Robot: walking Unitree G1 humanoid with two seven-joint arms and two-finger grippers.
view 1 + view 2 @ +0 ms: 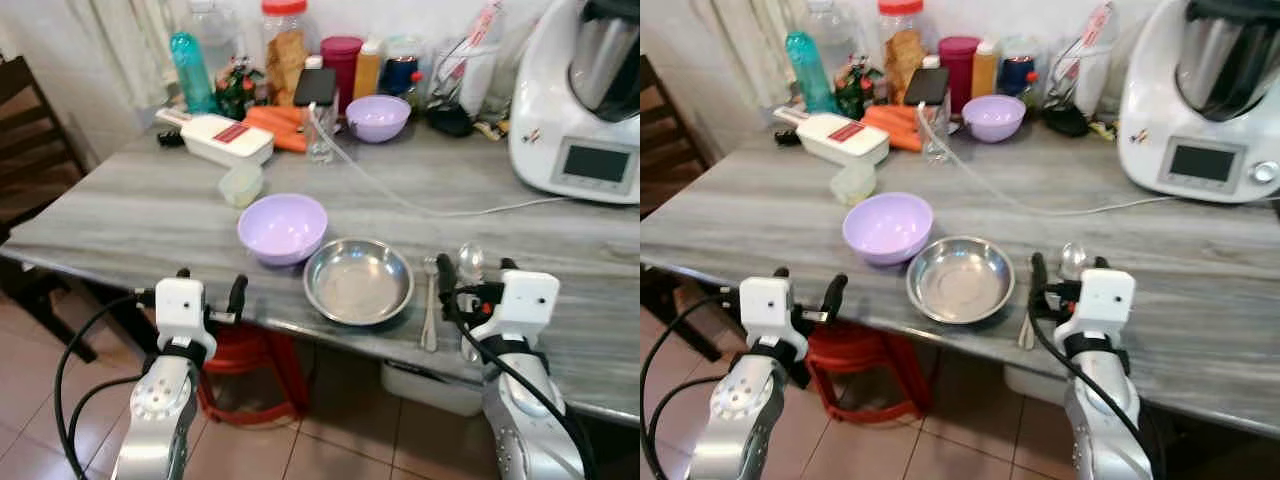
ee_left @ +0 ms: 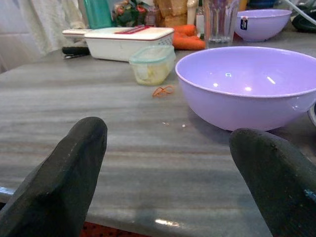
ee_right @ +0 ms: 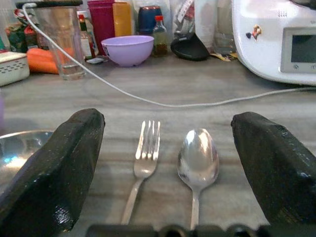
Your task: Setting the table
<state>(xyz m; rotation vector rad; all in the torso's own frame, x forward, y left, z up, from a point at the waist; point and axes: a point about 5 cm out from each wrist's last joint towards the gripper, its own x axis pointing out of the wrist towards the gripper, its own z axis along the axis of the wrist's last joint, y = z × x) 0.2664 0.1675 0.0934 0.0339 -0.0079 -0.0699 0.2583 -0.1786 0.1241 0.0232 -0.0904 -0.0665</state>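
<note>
Head views look down on the table; wrist views skim it (only the left one shows its near edge).

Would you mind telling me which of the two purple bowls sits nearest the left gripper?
The larger purple bowl beside the steel dish, just ahead of the left gripper; the smaller purple bowl stands far back among the bottles.

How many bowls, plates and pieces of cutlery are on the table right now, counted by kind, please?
Purple bowls: 2, the near purple bowl and the far purple bowl
Steel plate: 1
Fork: 1
Spoon: 1
Total: 5
</note>
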